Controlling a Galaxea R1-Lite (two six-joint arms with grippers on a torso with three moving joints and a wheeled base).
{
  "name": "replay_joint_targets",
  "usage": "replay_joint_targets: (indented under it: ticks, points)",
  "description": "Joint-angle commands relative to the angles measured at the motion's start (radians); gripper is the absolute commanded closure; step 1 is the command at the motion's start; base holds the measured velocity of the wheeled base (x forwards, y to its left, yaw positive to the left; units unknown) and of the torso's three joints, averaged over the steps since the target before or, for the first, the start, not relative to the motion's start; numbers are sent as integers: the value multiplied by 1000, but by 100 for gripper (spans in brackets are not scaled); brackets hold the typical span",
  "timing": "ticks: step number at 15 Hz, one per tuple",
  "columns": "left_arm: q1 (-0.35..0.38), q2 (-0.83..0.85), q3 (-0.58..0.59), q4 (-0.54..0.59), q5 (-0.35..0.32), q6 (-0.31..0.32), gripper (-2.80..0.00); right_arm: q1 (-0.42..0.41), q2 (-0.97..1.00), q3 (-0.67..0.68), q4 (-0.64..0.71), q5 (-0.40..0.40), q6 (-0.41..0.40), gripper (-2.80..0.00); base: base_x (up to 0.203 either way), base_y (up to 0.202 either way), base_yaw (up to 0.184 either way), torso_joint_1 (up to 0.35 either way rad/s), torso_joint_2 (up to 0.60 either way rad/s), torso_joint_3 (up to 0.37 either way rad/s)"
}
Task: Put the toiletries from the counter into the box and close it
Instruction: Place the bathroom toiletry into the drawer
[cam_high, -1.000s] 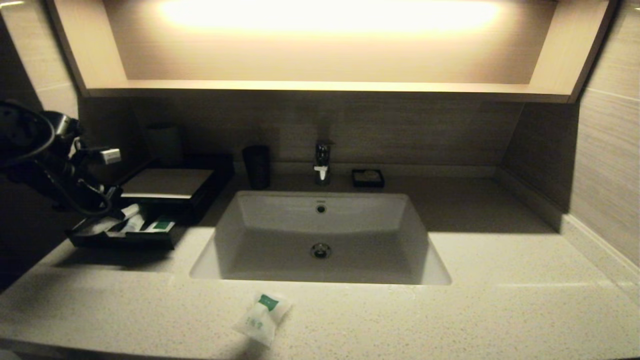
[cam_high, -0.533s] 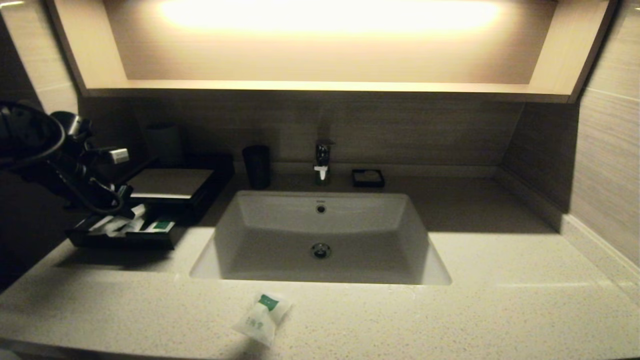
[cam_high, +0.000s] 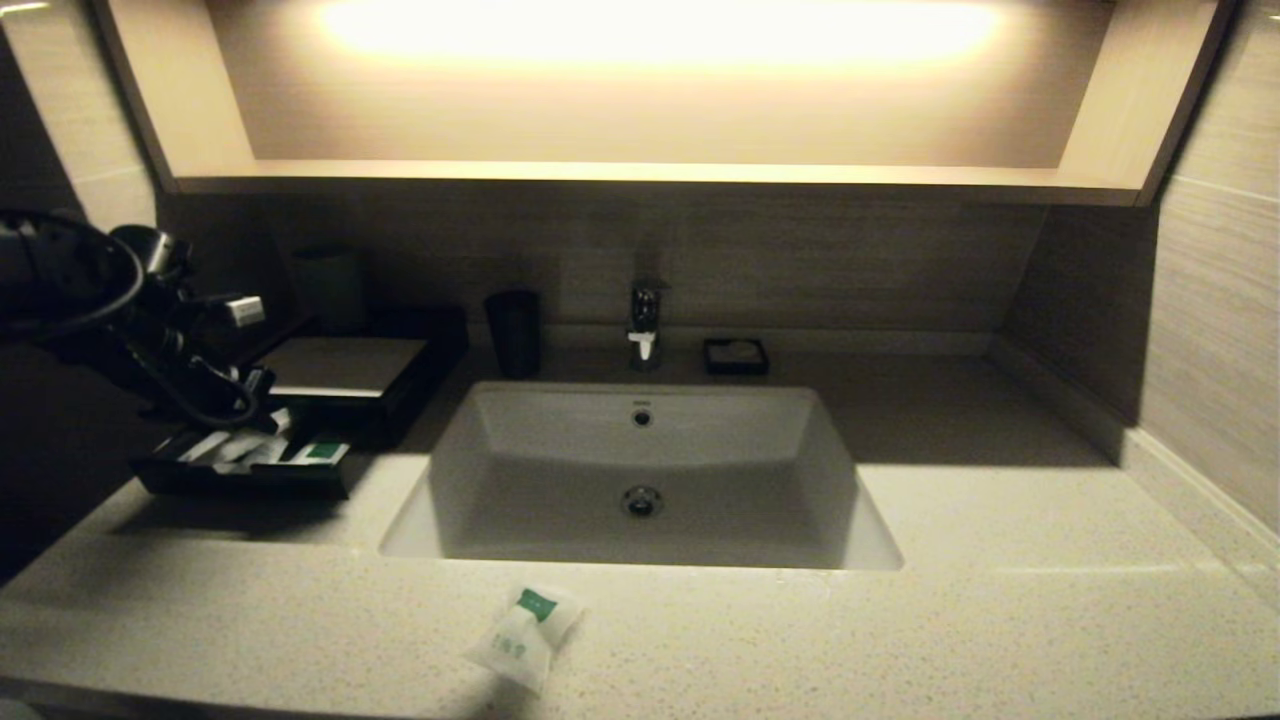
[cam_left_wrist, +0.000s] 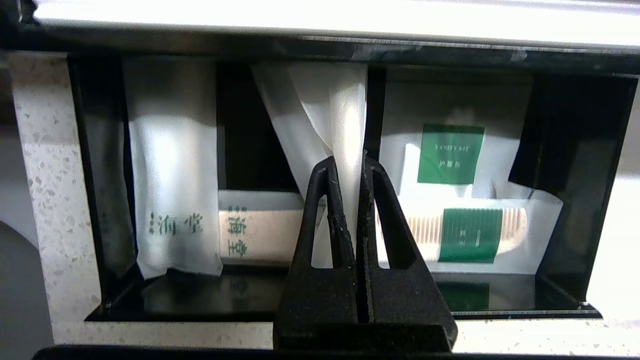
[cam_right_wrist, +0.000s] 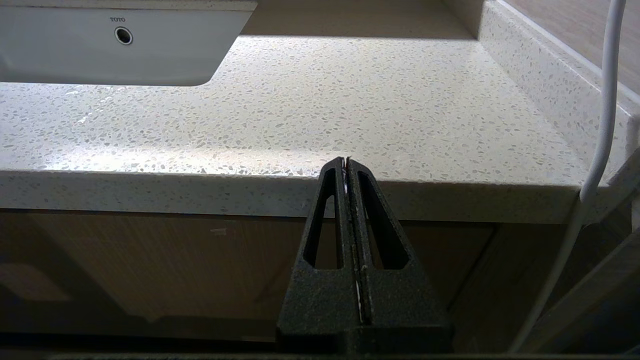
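Black plastic left gripper (cam_left_wrist: 346, 165) pinches a slim white translucent packet (cam_left_wrist: 325, 107) over the low black box's pull-out tray (cam_left_wrist: 560, 270); only the wrist view shows this. Tray holds several packets. One squarish pouch (cam_high: 523, 637) lies on the beige speckled counter (cam_high: 900, 630). Right gripper (cam_right_wrist: 346, 162), closed empty, is held above the counter edge.

- Low black rectangular box (cam_high: 345, 385), pale top panel, at 10 o'clock; front tray pulled out, holding white packets.
- Squarish white translucent pouch (cam_high: 522, 638), green label, flat at 6 o'clock on speckled beige surface (cam_high: 900, 620).
- Slim white translucent packet (cam_left_wrist: 320, 120), pinched over the tray.
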Motion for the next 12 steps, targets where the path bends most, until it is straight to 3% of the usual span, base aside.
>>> replay_joint_targets:
  ticks: [1,12]
  points:
    - [1,13,0,-3,0,2,0,0,1,2,0,1,0,0,0,0,0,0,0,0]
    - [0,30,0,-52,-6,-9,0,0,1,2,0,1,0,0,0,0,0,0,0,0]
